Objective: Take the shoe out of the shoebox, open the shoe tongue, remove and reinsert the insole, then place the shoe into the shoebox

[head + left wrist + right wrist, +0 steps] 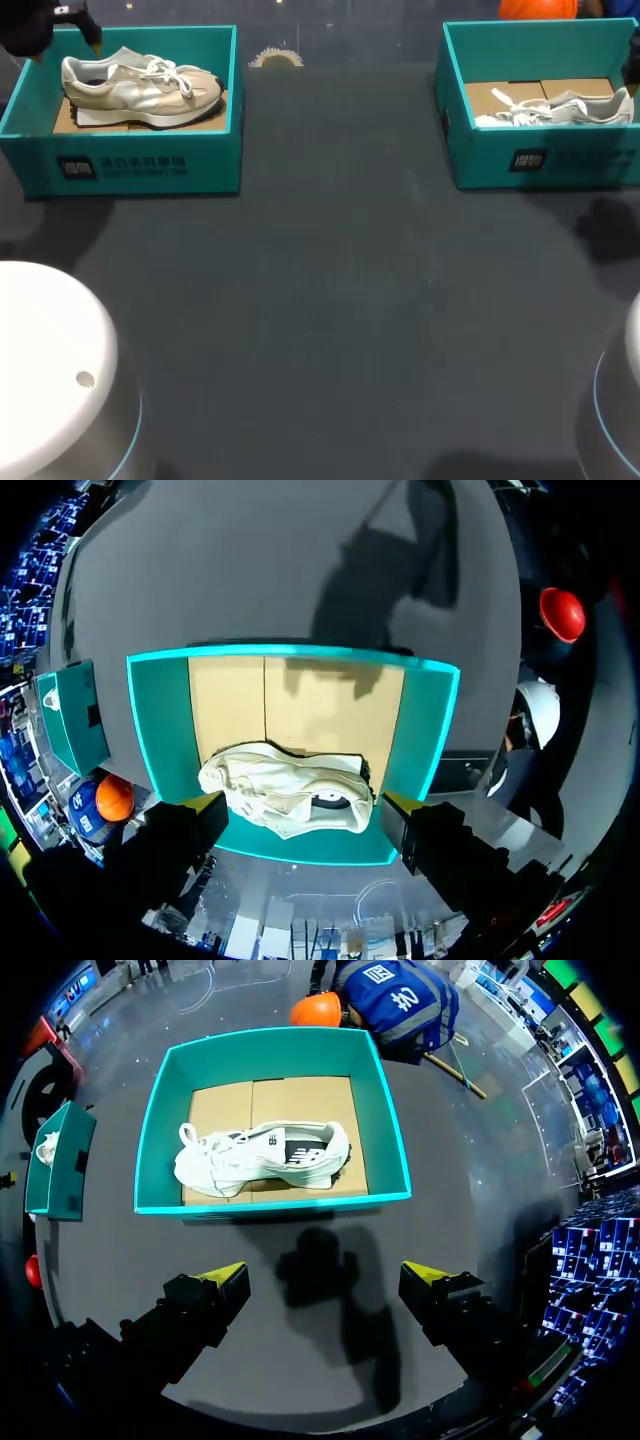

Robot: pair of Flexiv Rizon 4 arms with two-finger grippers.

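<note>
A beige shoe [140, 88] stands upright on cardboard in the left teal shoebox [150, 165]. My left gripper [302, 802] hangs open above this shoe [285, 792], at the box's [160, 730] far left corner [75, 22] in the head view. A white and grey shoe [555, 108] lies in the right teal shoebox [545, 160]. My right gripper [325, 1272] is open over the bare table, just short of that box [270, 1203], with the white shoe [260, 1157] ahead of it. Neither gripper touches anything.
A small pale fan-shaped object [275, 58] shows beyond the far edge of the dark table between the boxes at the back. The white robot bases stand at the front left [40, 360] and the front right [625, 400]. Each wrist view shows the other box off to one side [75, 715] [60, 1160].
</note>
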